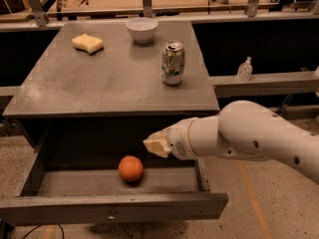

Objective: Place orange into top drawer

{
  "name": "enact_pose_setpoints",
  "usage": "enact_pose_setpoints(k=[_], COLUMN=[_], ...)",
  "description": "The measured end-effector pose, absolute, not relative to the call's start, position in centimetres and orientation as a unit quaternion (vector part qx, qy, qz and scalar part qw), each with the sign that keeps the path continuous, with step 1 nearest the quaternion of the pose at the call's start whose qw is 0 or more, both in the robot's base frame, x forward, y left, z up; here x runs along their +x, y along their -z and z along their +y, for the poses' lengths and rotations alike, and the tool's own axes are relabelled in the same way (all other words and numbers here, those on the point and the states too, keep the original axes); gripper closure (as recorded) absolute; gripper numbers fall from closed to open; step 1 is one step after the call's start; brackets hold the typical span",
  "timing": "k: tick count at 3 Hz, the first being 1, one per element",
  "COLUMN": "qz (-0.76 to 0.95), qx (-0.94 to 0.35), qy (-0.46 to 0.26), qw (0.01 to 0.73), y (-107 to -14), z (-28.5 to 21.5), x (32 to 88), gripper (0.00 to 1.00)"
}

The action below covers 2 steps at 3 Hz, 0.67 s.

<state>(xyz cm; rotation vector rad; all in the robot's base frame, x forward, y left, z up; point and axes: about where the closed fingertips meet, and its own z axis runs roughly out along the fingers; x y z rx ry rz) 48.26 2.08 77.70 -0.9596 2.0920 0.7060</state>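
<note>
Orange: lies on the floor of the open top drawer, about mid-width, towards the back, free of any grip.
Top drawer: pulled out below the table, its small knob at the front centre.
Gripper: above the drawer, up and to the right of the orange, apart from it; holds nothing; how far open it is cannot be told.
Arm: white, reaches in from the right.
Tabletop: yellow sponge, white bowl, soda can upright.
</note>
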Motion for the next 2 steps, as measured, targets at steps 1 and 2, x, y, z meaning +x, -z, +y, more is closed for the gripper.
enact_pose_setpoints(k=[1, 2], qz=[0.778, 0.72], qx=[-0.359, -0.353], qy=[-0.262, -0.22], qw=[0.444, 0.555], y=[-84.1, -93.2], z=[0.8, 1.0], x=[48.3, 48.4], gripper=[0.95, 0.98])
